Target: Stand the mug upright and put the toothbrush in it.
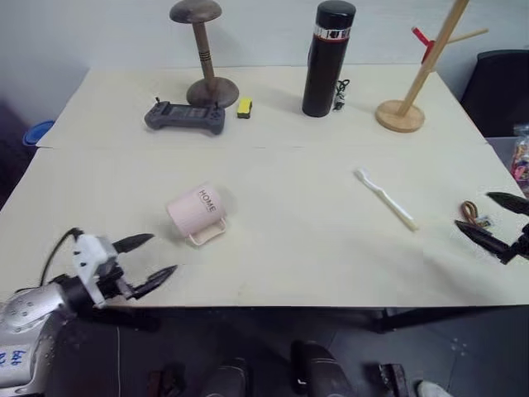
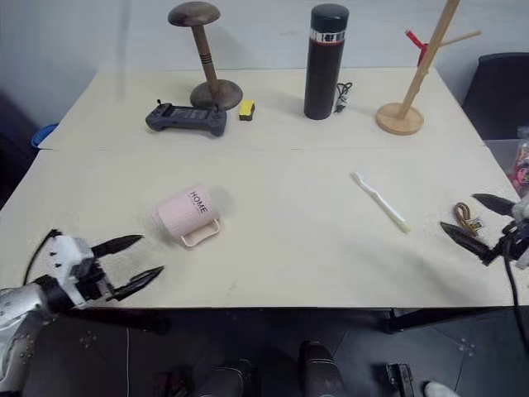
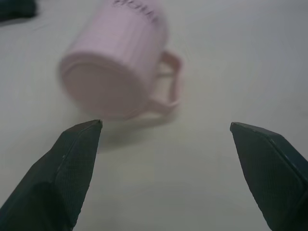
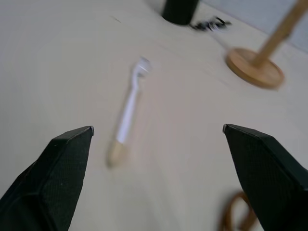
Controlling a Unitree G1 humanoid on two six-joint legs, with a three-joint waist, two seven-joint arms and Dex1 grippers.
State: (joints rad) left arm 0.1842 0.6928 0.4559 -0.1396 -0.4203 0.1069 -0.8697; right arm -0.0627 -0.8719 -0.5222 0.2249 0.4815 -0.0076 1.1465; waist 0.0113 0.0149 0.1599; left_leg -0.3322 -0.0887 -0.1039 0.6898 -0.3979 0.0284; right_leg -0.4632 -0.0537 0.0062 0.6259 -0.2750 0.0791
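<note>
The pale pink mug [image 1: 196, 213] with "HOME" lettering lies on its side left of the table's centre, handle toward the front edge. In the left wrist view its flat base [image 3: 115, 62] faces my left gripper. My left gripper [image 1: 164, 254] hovers open near the front left edge, a short way from the mug, with nothing between its fingers. The white toothbrush [image 1: 386, 199] lies flat on the right half of the table, bristles at its far end. My right gripper [image 1: 473, 211] is open and empty at the right edge, pointing toward the toothbrush [image 4: 127, 113].
A brown keychain strap [image 2: 468, 218] lies by my right gripper. Along the back stand a wooden hat stand [image 1: 204, 50], a grey game controller [image 1: 185, 117], a small yellow block [image 1: 244, 107], a tall black flask [image 1: 328, 59] and a wooden peg rack [image 1: 409, 99].
</note>
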